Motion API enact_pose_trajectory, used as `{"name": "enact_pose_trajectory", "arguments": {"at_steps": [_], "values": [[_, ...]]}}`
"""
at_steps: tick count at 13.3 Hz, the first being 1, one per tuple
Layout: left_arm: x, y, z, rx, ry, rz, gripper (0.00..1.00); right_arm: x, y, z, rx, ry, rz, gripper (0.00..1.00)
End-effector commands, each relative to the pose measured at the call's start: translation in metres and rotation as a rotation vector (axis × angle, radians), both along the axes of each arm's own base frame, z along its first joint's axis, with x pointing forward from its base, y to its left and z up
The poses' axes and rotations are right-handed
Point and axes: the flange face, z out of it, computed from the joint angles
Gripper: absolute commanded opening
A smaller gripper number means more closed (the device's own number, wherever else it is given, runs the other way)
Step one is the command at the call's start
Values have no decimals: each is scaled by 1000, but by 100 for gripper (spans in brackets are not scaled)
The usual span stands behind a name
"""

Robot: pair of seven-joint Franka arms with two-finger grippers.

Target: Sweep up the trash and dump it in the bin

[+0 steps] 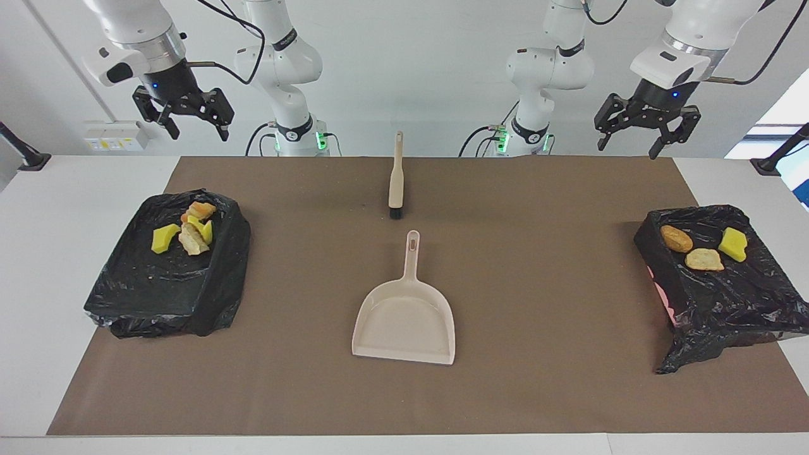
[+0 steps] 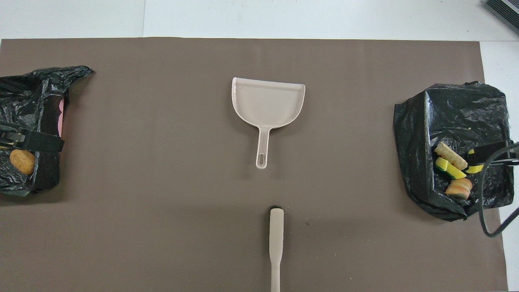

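Observation:
The trash lies in two bins lined with black bags. Several yellow and tan scraps (image 1: 189, 230) sit in the bin (image 1: 158, 291) at the right arm's end, also in the overhead view (image 2: 452, 164). Three scraps (image 1: 704, 259) lie on the bin (image 1: 727, 303) at the left arm's end. The beige dustpan (image 1: 404, 322) lies empty mid-table. The brush (image 1: 396, 180) lies nearer to the robots than the dustpan. My right gripper (image 1: 198, 131) hangs open and empty, high over its bin. My left gripper (image 1: 629, 144) hangs open and empty, high over the other bin.
A brown mat (image 1: 537, 265) covers the white table (image 1: 63, 208). In the overhead view the left gripper (image 2: 24, 140) covers part of its bin (image 2: 28, 89), and a black cable (image 2: 484, 194) loops over the other bin (image 2: 458, 109).

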Motion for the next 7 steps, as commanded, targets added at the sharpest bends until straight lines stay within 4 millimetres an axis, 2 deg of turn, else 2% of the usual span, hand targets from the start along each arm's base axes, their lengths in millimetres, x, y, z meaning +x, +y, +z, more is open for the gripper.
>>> {"name": "enact_pose_trajectory", "arguments": {"at_steps": [1, 2, 7], "values": [[-5, 26, -1, 5, 20, 32, 100, -1, -4, 1, -5, 11, 19, 100], [-9, 40, -6, 1, 30, 55, 100, -1, -4, 1, -5, 11, 19, 100], [-8, 58, -5, 1, 20, 22, 100, -1, -4, 1, -5, 11, 19, 100]]}}
